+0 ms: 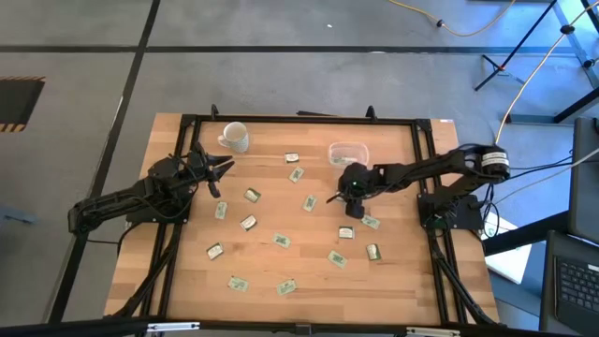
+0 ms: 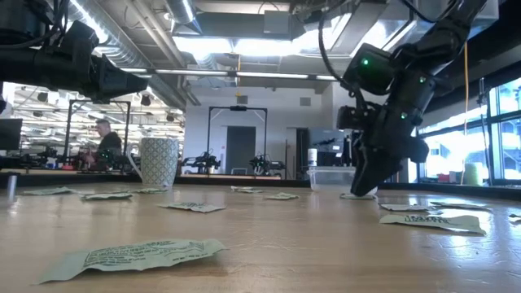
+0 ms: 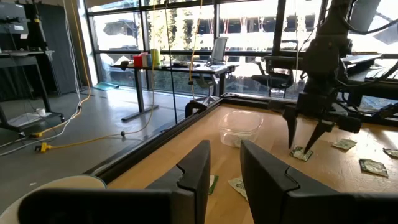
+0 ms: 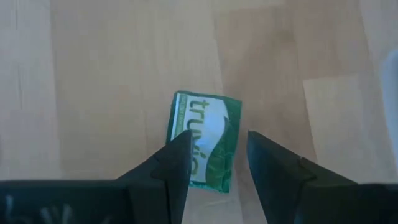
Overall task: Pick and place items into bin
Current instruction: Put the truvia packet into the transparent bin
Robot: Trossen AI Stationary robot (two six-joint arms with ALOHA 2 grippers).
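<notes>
packet (image 4: 205, 140) lies flat under open right pincer (image 4: 217, 155), bare wood around.

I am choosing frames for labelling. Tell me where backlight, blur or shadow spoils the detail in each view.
High view: even light, sharp, packets small. Low view: bright ceiling lights and windows leave the right gripper a dark silhouette; the nearest packet is soft. Left wrist view: window glare behind, the left gripper blurred close up, the bin faint. Right wrist view: the packet readable, the fingers dark and blurred.
</notes>
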